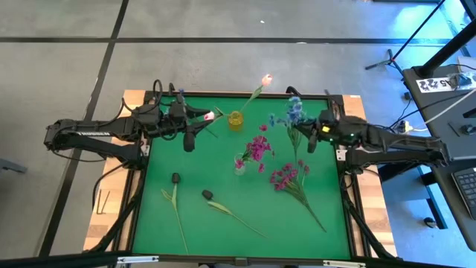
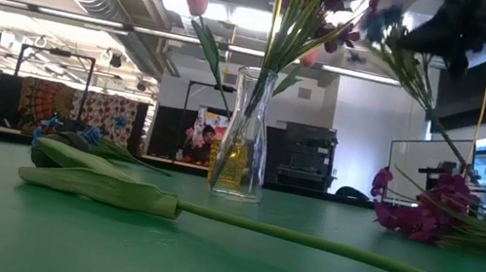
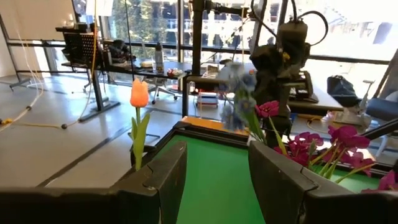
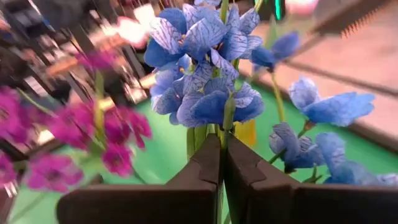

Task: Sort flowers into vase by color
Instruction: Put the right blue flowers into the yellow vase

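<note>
Flowers lie across the green worktop (image 1: 156, 216): two dark buds (image 1: 176, 179) at left, magenta clusters (image 1: 283, 176) at right. The left end effector (image 1: 195, 128), fingers spread, seems empty near a pink tulip (image 1: 210, 116). The right end effector (image 4: 222, 163) pinches a blue flower (image 4: 205, 93) stem; its lower stem is hidden.

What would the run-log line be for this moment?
right claw: shut on blue flowers, lifted | left claw: open, empty | clear vase: magenta flowers inside | dark buds: on table
</note>
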Robot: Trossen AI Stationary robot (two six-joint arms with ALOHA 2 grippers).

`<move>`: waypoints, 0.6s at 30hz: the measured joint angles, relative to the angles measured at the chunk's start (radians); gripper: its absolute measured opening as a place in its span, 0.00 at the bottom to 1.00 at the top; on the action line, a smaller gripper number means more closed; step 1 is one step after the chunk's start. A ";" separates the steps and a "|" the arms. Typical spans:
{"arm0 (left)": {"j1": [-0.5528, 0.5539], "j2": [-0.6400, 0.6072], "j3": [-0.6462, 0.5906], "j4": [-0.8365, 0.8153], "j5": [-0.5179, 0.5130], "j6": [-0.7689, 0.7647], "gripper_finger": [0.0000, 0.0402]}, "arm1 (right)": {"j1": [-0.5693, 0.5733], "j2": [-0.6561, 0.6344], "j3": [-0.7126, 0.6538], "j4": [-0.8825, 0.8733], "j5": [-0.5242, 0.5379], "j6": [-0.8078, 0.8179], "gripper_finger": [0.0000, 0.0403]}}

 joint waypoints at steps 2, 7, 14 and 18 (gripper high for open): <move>0.000 0.000 0.000 0.005 0.021 -0.018 0.41 | 0.000 -0.010 0.000 0.053 0.001 -0.026 0.01; 0.000 0.000 0.000 0.053 0.071 -0.037 0.41 | 0.000 -0.027 0.001 0.222 0.001 -0.123 0.01; 0.000 0.013 0.000 0.138 0.135 -0.040 0.43 | 0.000 0.009 0.001 0.507 0.000 -0.244 0.02; 0.001 0.047 0.002 0.172 0.134 -0.040 0.47 | 0.000 0.058 0.001 0.639 -0.007 -0.296 0.02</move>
